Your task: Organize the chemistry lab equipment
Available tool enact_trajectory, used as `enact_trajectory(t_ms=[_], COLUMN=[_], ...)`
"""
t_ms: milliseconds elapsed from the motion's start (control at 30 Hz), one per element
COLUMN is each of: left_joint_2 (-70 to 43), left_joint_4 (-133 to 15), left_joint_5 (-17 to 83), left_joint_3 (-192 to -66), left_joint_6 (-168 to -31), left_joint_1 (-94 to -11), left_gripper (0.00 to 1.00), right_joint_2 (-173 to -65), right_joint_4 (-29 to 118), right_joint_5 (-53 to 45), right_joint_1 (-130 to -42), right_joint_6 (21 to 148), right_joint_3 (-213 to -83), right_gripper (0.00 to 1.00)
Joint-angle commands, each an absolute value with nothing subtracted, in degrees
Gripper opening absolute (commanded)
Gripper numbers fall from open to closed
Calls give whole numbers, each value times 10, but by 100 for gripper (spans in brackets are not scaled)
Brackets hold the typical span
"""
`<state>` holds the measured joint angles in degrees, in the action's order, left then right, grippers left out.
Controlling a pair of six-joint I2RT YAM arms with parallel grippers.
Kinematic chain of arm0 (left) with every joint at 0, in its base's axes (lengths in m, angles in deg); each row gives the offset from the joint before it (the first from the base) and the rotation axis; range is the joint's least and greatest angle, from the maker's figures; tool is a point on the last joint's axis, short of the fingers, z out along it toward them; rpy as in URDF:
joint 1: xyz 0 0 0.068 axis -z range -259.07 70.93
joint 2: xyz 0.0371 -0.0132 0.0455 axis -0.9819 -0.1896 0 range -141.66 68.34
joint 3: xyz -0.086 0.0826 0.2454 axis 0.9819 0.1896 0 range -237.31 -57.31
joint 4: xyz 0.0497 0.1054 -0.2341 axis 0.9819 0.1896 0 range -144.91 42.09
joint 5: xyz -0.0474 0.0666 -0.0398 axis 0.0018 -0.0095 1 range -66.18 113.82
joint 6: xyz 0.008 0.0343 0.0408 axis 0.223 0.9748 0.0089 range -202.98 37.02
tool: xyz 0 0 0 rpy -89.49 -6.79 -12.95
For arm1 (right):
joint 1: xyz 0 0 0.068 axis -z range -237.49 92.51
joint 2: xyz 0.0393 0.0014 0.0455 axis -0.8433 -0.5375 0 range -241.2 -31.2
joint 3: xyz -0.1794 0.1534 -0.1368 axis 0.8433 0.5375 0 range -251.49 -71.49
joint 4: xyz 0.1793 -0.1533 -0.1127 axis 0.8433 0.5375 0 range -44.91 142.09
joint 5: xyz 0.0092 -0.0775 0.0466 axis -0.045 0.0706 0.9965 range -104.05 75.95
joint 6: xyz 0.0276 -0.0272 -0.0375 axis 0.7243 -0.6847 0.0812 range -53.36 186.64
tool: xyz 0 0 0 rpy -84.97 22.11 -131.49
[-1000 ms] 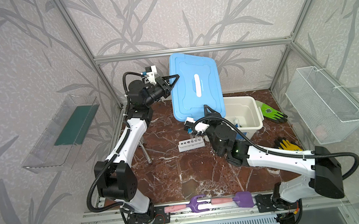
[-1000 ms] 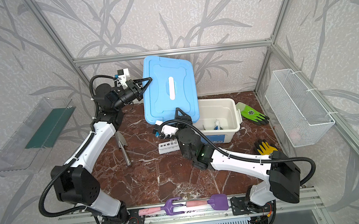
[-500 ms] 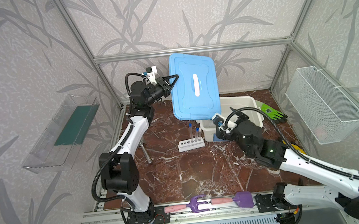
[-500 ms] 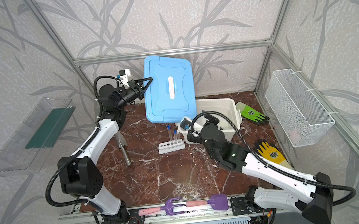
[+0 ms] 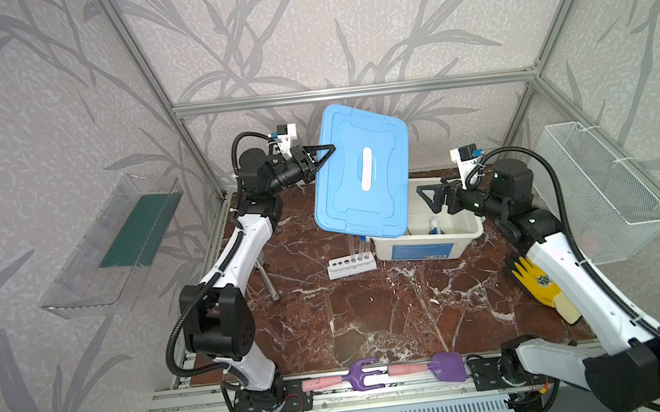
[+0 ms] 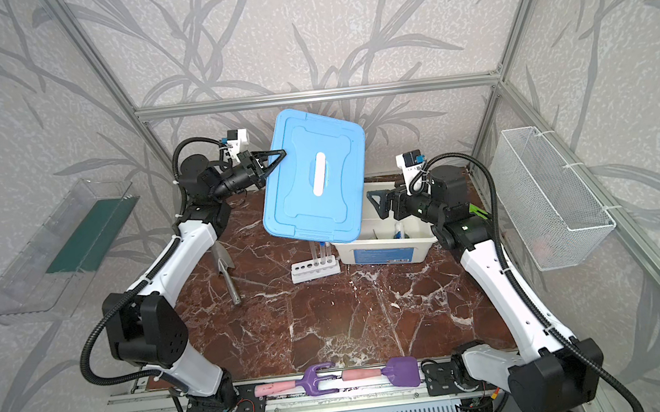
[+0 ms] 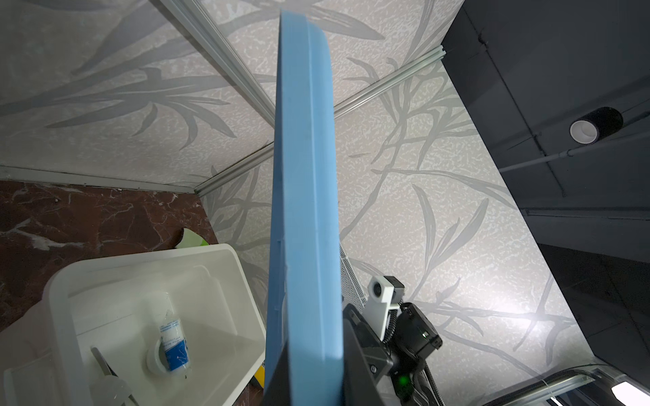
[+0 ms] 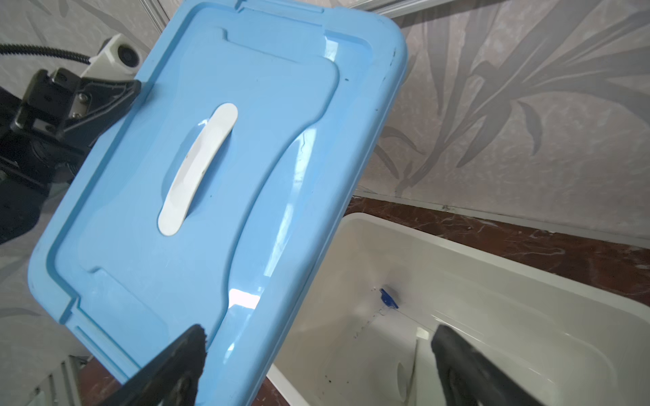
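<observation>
Blue lid (image 5: 362, 170) is up in the air and tilted. My left gripper (image 5: 329, 153) is clamped on its left edge, near the far corner. The lid's low edge overhangs the left end of the white bin (image 5: 469, 234) and hangs right over the test tubes (image 5: 360, 247), so that corner is cramped. From the left wrist camera the lid (image 7: 304, 211) shows edge-on, a thick slab with the bin (image 7: 56, 281) off to one side.

The right gripper (image 5: 428, 201) is spread wide with nothing in it. It hovers over the uncovered half of the bin with its tips aimed at the lid's right edge, and looks apart from that edge in both top views.

The white rack (image 5: 351, 265) stands on the marble top (image 5: 373, 315) just beside the bin's left end. A few clear tubes stand upright in its right-hand holes, and the other holes show open. The bottle (image 7: 172, 341) with the blue label is inside the bin, though I can't tell if it's lying or leaning. A small blue piece (image 8: 388, 298) sits low against the bin's inner wall.

The middle and front of the marble give me lots of open room. A yellow glove (image 5: 537, 285) hugs the right edge by the right arm, and a metal trowel (image 6: 226, 272) lies near the left arm. The purple fork (image 5: 363, 375) and purple scoop (image 5: 447, 366) sit on the front rail.
</observation>
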<state>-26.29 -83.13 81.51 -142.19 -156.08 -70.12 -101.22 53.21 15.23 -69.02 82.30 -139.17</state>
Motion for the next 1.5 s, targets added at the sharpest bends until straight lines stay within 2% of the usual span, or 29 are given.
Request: enact_trajectory(t_ms=[0,433,700,900,1033,1300,1467], left_joint_2=[-219,-222,-243,-263,-278,-312,-335], left_joint_4=[-842,-848,-859,-867,-894,-925,-938], left_joint_5=[848,854,859,861,860,863,866], left_joint_3=[-1425,-1419,-1437,-1439,-1442,-1448,-1458], left_joint_6=[-1558,-1558,-1566,-1566,-1585,-1601,-1606], left_joint_1=[-700,-687,-676,-673,-670,-666,-666], left_gripper=[0,0,0,0,0,0,0], right_joint_2=[-1050,-1129,-1150,-1154,-1144,-1148,-1151], right_joint_4=[423,190,144,56,58,-22,-59], right_joint_5=[287,403,410,412,395,392,387], right_joint_1=[-676,-679,-699,-703,-703,-703,-703], right_joint_6=[938,1094,1121,1188,1187,1246,1278], right_joint_3=[-1403,-1379,-1378,-1361,-1343,-1323,-1314], right_gripper=[99,99,100,86,77,53,46])
